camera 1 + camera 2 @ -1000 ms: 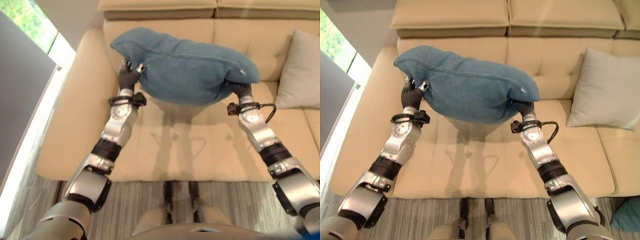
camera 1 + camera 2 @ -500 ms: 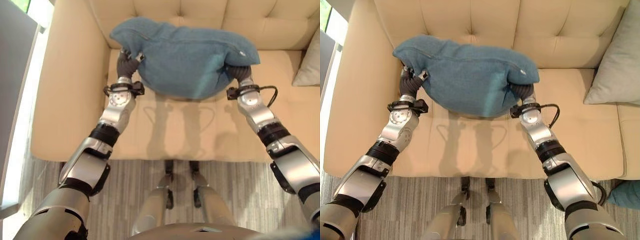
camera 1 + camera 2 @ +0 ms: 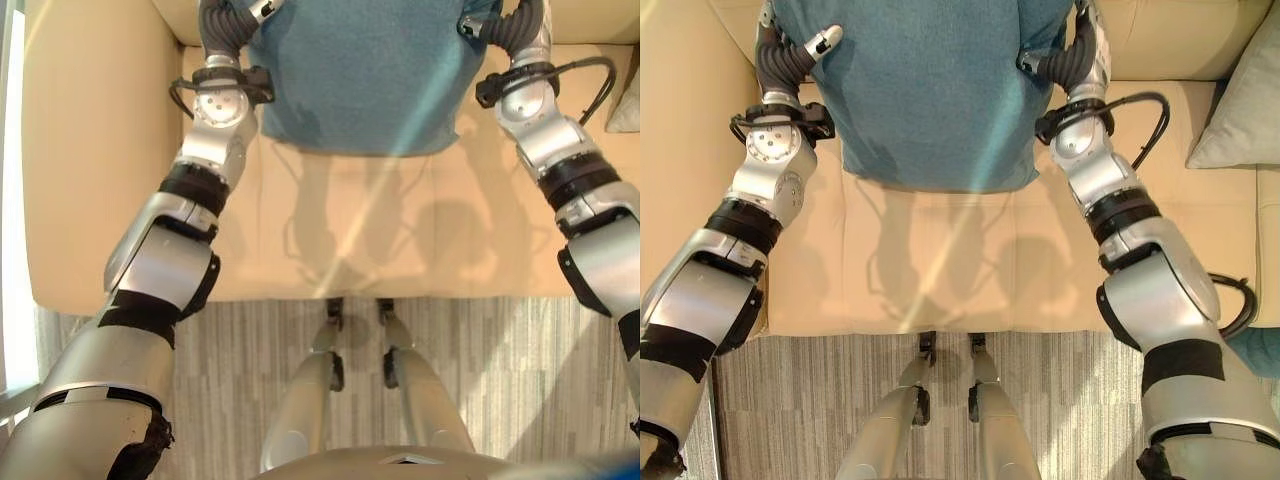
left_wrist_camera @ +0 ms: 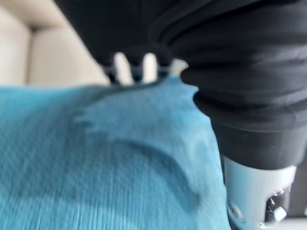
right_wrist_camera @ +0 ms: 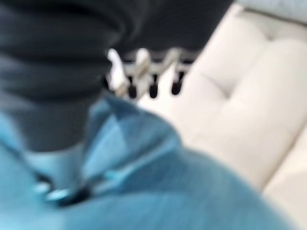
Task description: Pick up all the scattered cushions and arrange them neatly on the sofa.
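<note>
A blue cushion (image 3: 360, 70) is over the back part of the cream sofa seat (image 3: 340, 230), between both hands. My left hand (image 3: 790, 55) is open at its left edge, with the thumb lying on the front face. In the left wrist view the fingers (image 4: 122, 67) reach over the blue cloth (image 4: 96, 163). My right hand (image 3: 1075, 55) is open at the right edge. In the right wrist view the cushion's corner (image 5: 134, 139) sits between its thumb and fingers (image 5: 144, 67). The cushion's top is cut off by the view's edge.
A grey cushion (image 3: 1240, 110) leans at the sofa's right end. Another teal cushion (image 3: 1260, 350) lies on the floor at the lower right. The sofa's left armrest (image 3: 90, 150) is beside my left arm. A striped grey rug (image 3: 480, 380) runs along the sofa's front.
The camera has tipped down and come closer to the sofa. Both arms have stretched forward, carrying the blue cushion further towards the backrest.
</note>
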### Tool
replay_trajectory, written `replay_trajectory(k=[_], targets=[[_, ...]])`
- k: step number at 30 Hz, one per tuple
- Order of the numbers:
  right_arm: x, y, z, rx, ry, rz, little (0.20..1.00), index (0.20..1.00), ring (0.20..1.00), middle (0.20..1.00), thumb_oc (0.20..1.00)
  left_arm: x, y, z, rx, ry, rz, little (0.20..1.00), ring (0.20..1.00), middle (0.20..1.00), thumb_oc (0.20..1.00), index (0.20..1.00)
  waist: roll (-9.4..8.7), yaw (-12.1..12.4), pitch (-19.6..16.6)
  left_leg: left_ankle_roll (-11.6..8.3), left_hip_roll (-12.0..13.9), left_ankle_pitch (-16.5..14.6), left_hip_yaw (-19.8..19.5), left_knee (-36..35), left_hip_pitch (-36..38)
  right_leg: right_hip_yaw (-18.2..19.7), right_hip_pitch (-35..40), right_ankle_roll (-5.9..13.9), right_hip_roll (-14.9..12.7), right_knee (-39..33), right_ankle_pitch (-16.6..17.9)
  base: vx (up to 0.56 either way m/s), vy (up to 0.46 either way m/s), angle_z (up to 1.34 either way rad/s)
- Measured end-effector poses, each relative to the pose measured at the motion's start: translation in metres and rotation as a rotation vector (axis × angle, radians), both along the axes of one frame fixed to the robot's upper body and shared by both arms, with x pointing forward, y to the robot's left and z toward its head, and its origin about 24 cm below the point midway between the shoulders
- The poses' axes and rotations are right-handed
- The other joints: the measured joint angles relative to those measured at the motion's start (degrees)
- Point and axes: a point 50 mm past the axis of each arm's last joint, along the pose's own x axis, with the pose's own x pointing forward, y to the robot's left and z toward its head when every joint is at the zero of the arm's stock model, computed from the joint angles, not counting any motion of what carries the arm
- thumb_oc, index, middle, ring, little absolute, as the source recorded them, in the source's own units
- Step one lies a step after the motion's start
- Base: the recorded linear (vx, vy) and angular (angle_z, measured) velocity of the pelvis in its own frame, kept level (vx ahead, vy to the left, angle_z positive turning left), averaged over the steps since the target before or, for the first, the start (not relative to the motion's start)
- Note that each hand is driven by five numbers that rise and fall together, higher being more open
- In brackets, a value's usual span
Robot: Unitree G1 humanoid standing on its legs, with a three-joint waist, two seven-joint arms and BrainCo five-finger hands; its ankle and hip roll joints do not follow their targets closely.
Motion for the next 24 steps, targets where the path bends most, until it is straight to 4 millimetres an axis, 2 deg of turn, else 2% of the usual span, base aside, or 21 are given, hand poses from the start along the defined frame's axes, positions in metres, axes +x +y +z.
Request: replay_trajectory(k=[1, 3, 4, 5, 7, 10, 13, 17, 18, 22, 24], targets=[[0.0, -0.001, 0.003, 0.0, -0.004, -0.006, 1.0, 1.0, 1.0, 1.0, 1.0, 0.0, 0.0, 0.002, 0.002, -0.004, 0.001, 1.0, 1.0, 1.0, 1.0, 1.0, 0.0, 0.0, 0.0, -0.04, 0.0, 0.0, 0.0, 0.5, -0.4, 0.0, -0.2, -0.19, 0.0, 0.0, 0.2, 0.02, -0.001, 0.15], [-0.002, -0.01, 0.013, 0.012, -0.017, -0.045, 1.0, 1.0, 1.0, 1.0, 1.0, -0.002, 0.005, 0.01, 0.006, -0.021, 0.014, 1.0, 1.0, 1.0, 1.0, 1.0, -0.62, -0.4, 0.0, -1.82, -0.7, -2.0, -0.1, 6.6, -5.2, 0.1, -0.7, -1.18, -1.4, 0.1, 1.4, 0.04, 0.01, 0.16], [-0.004, -0.018, 0.016, 0.039, -0.021, -0.061, 1.0, 1.0, 1.0, 1.0, 1.0, -0.005, 0.014, 0.016, 0.013, -0.037, 0.036, 1.0, 1.0, 1.0, 1.0, 1.0, -0.84, 0.1, 0.0, -2.42, 1.6, 2.4, -0.1, -1.3, -4.1, 0.1, -1.0, -1.03, -0.8, 0.1, 1.3, 0.04, 0.008, -0.23], [-0.005, -0.022, 0.018, 0.049, -0.025, -0.065, 1.0, 1.0, 1.0, 1.0, 1.0, -0.009, 0.028, 0.024, 0.015, -0.057, 0.073, 1.0, 1.0, 1.0, 1.0, 1.0, -1.08, 0.7, -0.1, -3.68, 3.6, 5.9, -1.5, -2.6, -3.4, 0.2, -1.1, -0.4, 0.3, 0.1, 0.8, 0.04, -0.003, -0.37], [-0.008, -0.035, 0.02, 0.057, -0.031, -0.097, 1.0, 1.0, 1.0, 1.0, 1.0, -0.015, 0.047, 0.033, 0.022, -0.08, 0.127, 1.0, 1.0, 1.0, 1.0, 1.0, -1.21, -0.2, 0.0, -3.67, 3.3, 5.9, -2.1, -3.7, -3.3, -0.3, -1.4, -0.38, 0.1, 0.0, 0.8, 0.01, 0.002, -0.13], [-0.017, -0.065, 0.026, 0.076, -0.038, -0.169, 1.0, 1.0, 1.0, 1.0, 1.0, -0.018, 0.056, 0.035, 0.031, -0.081, 0.145, 1.0, 1.0, 1.0, 1.0, 1.0, -1.22, 0.0, 0.0, -3.68, 2.2, 6.0, -2.4, -3.6, -3.2, -0.8, -1.4, 0.12, -1.0, 0.0, 0.5, 0.01, 0.009, 0.06], [-0.025, -0.086, 0.026, 0.149, -0.059, -0.181, 1.0, 1.0, 1.0, 1.0, 1.0, -0.023, 0.072, 0.031, 0.044, -0.075, 0.177, 1.0, 1.0, 1.0, 1.0, 1.0, -1.22, 0.2, 0.0, -3.68, 1.6, 6.0, -2.7, -3.6, -2.9, -0.9, -0.9, 0.86, -1.6, 0.0, -0.1, 0.02, -0.001, 0.08], [-0.023, -0.097, -0.007, 0.159, 0.017, -0.173, 1.0, 1.0, 1.0, 1.0, 1.0, -0.025, 0.085, 0.0, 0.06, -0.017, 0.169, 1.0, 1.0, 1.0, 1.0, 1.0, -1.3, 0.4, 0.0, -3.75, 1.3, 5.8, -2.8, -3.8, -0.3, -1.0, 1.7, 2.01, -1.9, 0.0, -1.0, 0.0, -0.001, 0.02], [-0.026, -0.094, -0.017, 0.187, 0.007, -0.111, 1.0, 1.0, 1.0, 1.0, 1.0, -0.031, 0.084, -0.01, 0.048, -0.036, 0.127, 1.0, 1.0, 1.0, 1.0, 1.0, -1.35, 0.3, 0.0, -4.14, 1.3, 5.5, -2.8, -3.8, 0.6, -0.9, 2.5, 2.32, -2.0, 0.0, -1.4, 0.0, 0.0, 0.0], [-0.041, -0.107, -0.081, 0.23, 0.09, -0.062, 1.0, 1.0, 1.0, 1.0, 1.0, -0.048, 0.079, -0.067, 0.038, 0.004, 0.01, 1.0, 1.0, 1.0, 1.0, 1.0, -1.37, 0.1, -0.1, -4.91, 1.3, 4.5, -2.7, -3.9, 3.9, -0.9, 5.8, 2.86, -2.0, 0.0, -2.2, 0.05, -0.025, -0.02], [-0.064, -0.108, -0.107, 0.292, 0.073, 0.013, 1.0, 1.0, 1.0, 1.0, 1.0, -0.068, 0.075, -0.092, -0.004, -0.006, -0.05, 1.0, 1.0, 1.0, 1.0, 1.0, -1.48, -0.1, -0.2, -4.98, 1.4, 3.8, -2.7, -3.9, 5.3, -0.9, 7.1, 2.67, -2.0, 0.0, -2.5, 0.05, -0.015, -0.01]])
